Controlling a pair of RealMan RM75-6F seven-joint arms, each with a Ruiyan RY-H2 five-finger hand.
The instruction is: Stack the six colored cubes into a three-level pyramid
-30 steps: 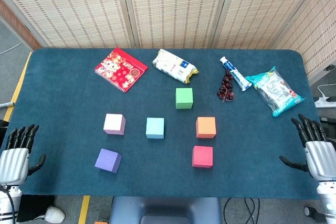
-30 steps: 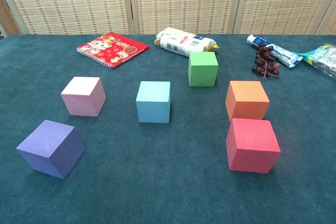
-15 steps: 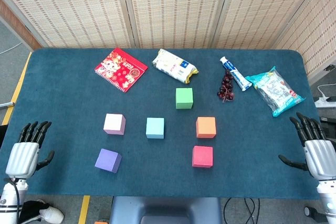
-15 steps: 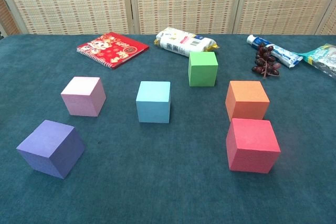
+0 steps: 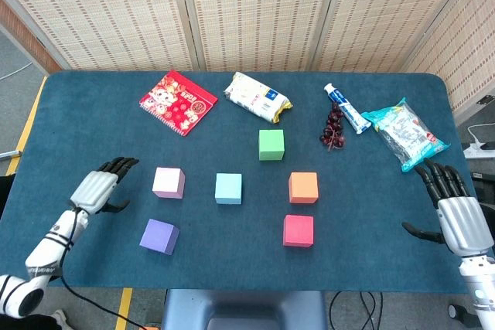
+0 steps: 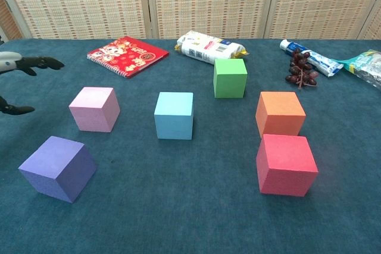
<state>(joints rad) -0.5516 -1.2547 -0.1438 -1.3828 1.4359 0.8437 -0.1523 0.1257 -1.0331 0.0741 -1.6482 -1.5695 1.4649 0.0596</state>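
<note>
Left robot hand [image 5: 97,188] hovers empty, fingers spread, over the table [image 5: 93,137]; the right robot hand [image 5: 456,218] waits empty and spread at the right edge. Risk, as I judge it — a sideways reach could nudge the pink cube [image 5: 168,182] or clip the purple cube [image 5: 158,236]. Pink sits at its 3 o'clock, near; purple at 5 o'clock — no cube is stacked.
</note>
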